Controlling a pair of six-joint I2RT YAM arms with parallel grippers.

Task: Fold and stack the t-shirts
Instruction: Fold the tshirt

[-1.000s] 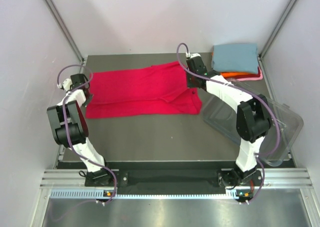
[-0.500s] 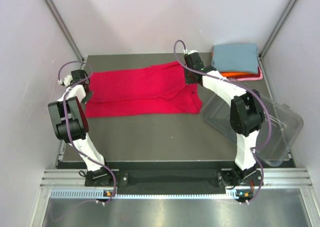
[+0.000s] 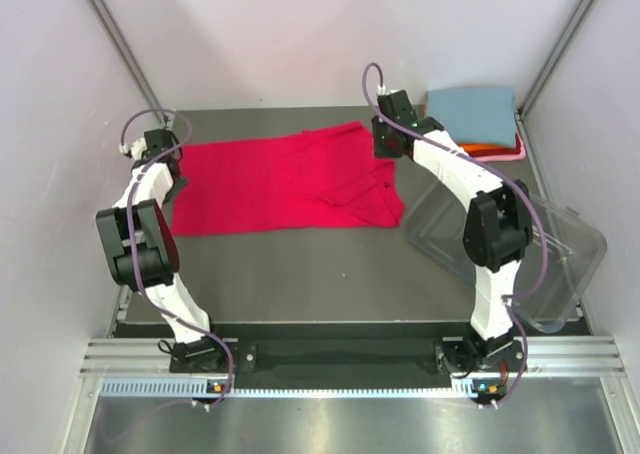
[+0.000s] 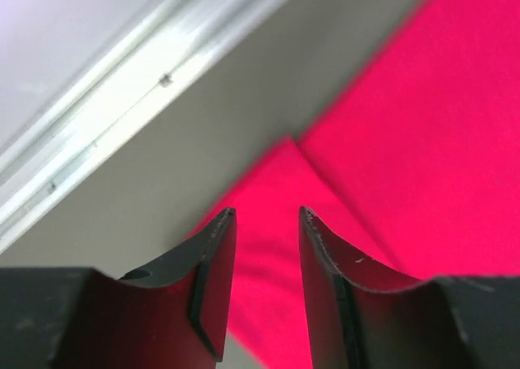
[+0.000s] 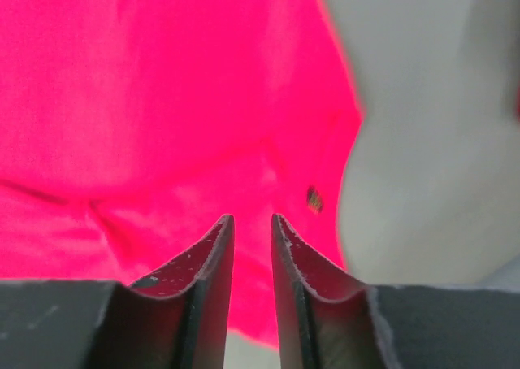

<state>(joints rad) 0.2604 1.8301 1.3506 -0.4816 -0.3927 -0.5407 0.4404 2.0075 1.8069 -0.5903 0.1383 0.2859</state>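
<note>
A crimson red t-shirt (image 3: 285, 184) lies spread across the table as a long band with a folded flap near its right end. My left gripper (image 3: 177, 186) hovers at the shirt's left edge. In the left wrist view it (image 4: 266, 214) is open, with a corner of the red t-shirt (image 4: 422, 141) below the gap. My right gripper (image 3: 384, 156) is over the shirt's far right corner. In the right wrist view it (image 5: 252, 219) is open by a narrow gap above the red t-shirt (image 5: 162, 101). At the back right a dusty blue-grey t-shirt (image 3: 470, 114) lies folded on an orange t-shirt (image 3: 478, 150) and a pale pink t-shirt (image 3: 503, 156).
A clear plastic tub (image 3: 535, 259) lies tilted at the right side of the table, beside the right arm. An aluminium rail (image 4: 122, 84) runs along the left table edge close to the left gripper. White walls close in the table on three sides.
Both grippers have gone from shut to open and let go of the red shirt's ends. The right gripper has moved a little toward the back.
</note>
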